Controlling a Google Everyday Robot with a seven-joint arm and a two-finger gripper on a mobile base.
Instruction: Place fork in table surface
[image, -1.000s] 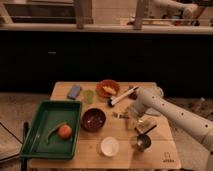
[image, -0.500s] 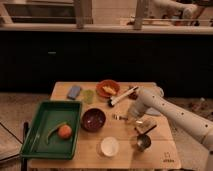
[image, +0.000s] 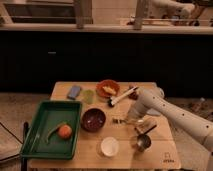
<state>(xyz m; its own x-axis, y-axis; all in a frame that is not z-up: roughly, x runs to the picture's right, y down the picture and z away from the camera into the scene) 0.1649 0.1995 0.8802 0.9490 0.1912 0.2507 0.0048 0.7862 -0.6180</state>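
Observation:
The fork (image: 118, 120) is a small thin shiny piece just right of the brown bowl (image: 93, 119), low over or on the table surface (image: 125, 157); I cannot tell if it touches the wood. My gripper (image: 130, 120) is at the end of the white arm that reaches in from the right, directly at the fork's right end. Whether it holds the fork does not show.
A green tray (image: 35, 142) at the left holds an orange fruit (image: 64, 131) and a green pepper (image: 52, 133). A white cup (image: 109, 146) and a metal cup (image: 143, 142) stand in front. An orange bowl (image: 107, 89), a black-and-white stick tool (image: 122, 96), a blue sponge (image: 74, 91) lie behind.
The left end of the fork has shifted very slightly toward the front. The arm and all other things stay where they were.

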